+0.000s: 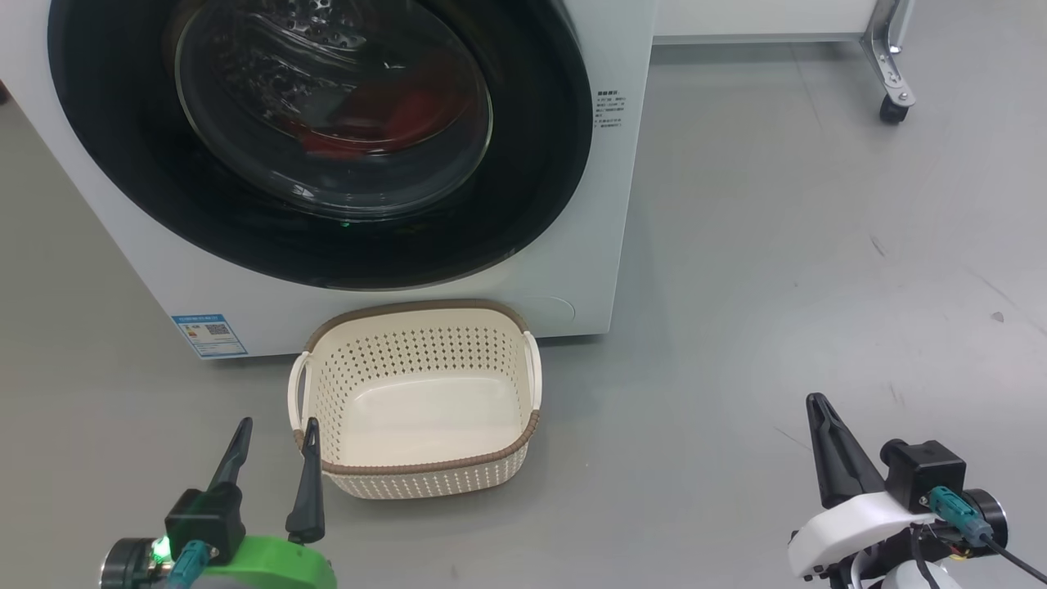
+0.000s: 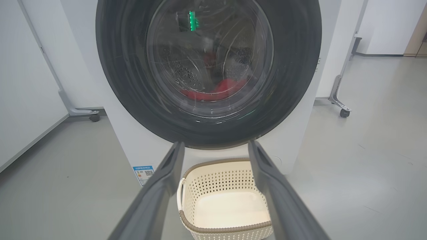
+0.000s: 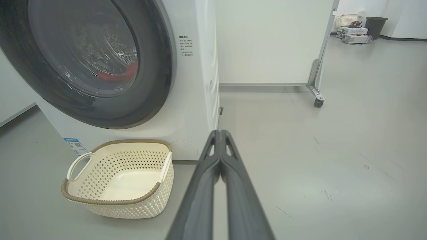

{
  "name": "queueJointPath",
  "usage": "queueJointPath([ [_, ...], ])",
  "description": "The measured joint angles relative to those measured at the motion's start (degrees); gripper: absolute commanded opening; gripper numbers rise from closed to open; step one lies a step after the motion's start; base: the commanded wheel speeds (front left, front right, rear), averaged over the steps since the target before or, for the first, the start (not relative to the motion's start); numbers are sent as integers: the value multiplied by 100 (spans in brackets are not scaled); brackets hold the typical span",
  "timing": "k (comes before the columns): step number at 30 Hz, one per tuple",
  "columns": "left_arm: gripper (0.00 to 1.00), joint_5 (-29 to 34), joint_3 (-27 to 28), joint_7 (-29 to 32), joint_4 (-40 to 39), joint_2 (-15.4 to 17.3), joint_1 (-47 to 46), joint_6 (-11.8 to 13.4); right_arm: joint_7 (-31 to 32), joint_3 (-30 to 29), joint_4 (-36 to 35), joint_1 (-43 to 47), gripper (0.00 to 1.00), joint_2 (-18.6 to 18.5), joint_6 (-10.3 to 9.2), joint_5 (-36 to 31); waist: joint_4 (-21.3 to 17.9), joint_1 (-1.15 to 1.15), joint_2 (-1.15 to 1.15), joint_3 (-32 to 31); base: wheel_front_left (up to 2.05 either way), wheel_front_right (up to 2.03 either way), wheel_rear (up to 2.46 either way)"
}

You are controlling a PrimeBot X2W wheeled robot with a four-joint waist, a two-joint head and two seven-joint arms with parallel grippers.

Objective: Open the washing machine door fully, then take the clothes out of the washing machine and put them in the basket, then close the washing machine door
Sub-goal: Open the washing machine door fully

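The washing machine door (image 1: 327, 123) is sitting shut against the washing machine (image 1: 609, 204), apparently flush, though which side is hinged cannot be judged. The red clothes (image 1: 393, 123) are lying low behind the glass. The empty basket (image 1: 425, 468) is standing on the floor just below the door. The left gripper (image 1: 278, 425) is hovering spread wide beside the basket's near corner, holding nothing. The right gripper (image 3: 220, 133) is hanging pinched together, empty, well apart. Opening is pending: find the rim's free edge first, then pull through a full arc, clearing the basket.
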Motion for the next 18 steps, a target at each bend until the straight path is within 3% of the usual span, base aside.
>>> queueJointPath([
  [15,100,102,-37,0,-118,-36,-38,-1,281,-64,7,-282,0,-189,19,19,82,0,0,303,0,0,0],
  [18,100,143,-64,0,-167,-43,-83,-2,319,-167,-36,-441,0,-146,123,257,111,0,0,412,0,0,0],
])
